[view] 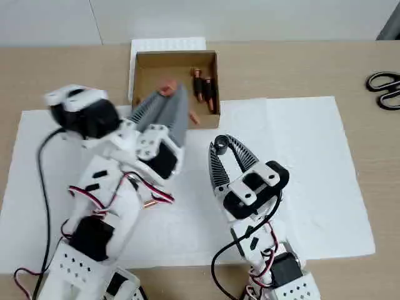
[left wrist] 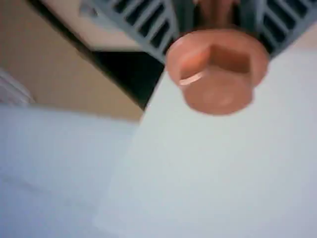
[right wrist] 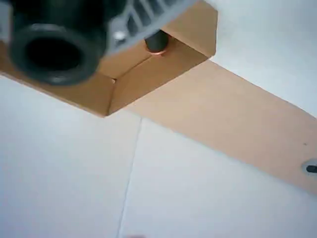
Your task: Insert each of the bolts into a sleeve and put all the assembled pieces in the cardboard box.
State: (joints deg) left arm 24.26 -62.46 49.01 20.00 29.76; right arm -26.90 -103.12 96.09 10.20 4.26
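Observation:
My left gripper (view: 172,95) is shut on a copper bolt (view: 166,89), held over the cardboard box (view: 142,62). In the left wrist view the bolt's hexagonal head (left wrist: 218,69) points at the camera between the grey fingers (left wrist: 143,20). My right gripper (view: 220,145) is shut on a black sleeve (view: 220,147) above the white paper, in front of the box. The sleeve's open end (right wrist: 49,49) faces the right wrist camera. Assembled pieces (view: 203,87) lie inside the box at its right side.
A loose copper bolt (view: 194,117) lies inside the box near its front edge. Another small copper piece (view: 150,204) lies under the left arm. Scissors (view: 384,87) rest on the table at the far right.

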